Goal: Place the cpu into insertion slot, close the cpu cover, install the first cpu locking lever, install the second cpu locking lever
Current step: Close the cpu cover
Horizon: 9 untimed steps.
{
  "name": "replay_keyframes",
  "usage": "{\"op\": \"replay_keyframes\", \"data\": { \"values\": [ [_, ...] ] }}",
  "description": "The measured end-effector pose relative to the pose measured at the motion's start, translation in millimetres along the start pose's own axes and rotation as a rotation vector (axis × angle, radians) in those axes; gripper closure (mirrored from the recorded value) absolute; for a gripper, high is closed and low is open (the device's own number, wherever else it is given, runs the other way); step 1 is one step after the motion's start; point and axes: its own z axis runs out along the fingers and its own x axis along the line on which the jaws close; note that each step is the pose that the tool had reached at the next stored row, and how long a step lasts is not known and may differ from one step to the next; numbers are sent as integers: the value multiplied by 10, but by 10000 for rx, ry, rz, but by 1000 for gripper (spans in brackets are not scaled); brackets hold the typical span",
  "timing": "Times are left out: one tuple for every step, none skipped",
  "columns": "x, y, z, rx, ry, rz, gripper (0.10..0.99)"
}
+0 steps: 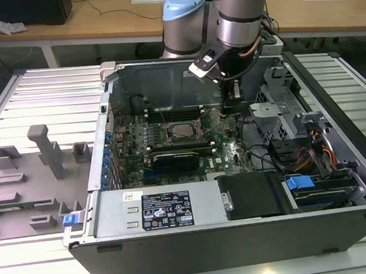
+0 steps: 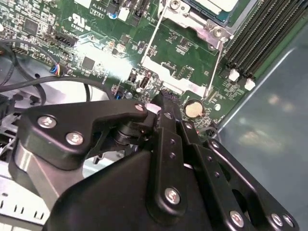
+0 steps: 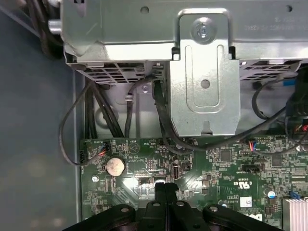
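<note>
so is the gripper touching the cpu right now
Apart. In the second wrist view the gripper hangs by the coin cell, a stretch of green board away from the cpu.

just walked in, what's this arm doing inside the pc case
A robot arm reaches into an open computer case. Its gripper is shut on nothing and hovers over the green motherboard near the coin battery, to one side of the insertion slot. In the second wrist view the cpu seems to sit in the slot with the cpu cover still open; whether the levers are latched I cannot tell.
</note>
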Motion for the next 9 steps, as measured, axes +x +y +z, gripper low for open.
{"op": "replay_keyframes", "data": {
  "values": [
    [0,6,24,25,-2,-1,980],
    [0,8,38,39,-2,-1,980],
    [1,14,73,87,-2,-1,980],
    [1,14,92,109,-3,1,980],
    [1,14,92,110,-5,0,980],
    [0,15,93,111,-5,-1,980],
    [1,17,95,276,-5,-3,980],
    [1,21,97,607,-8,-2,980],
    [2,23,99,782,-6,-3,980]
  ]
}}
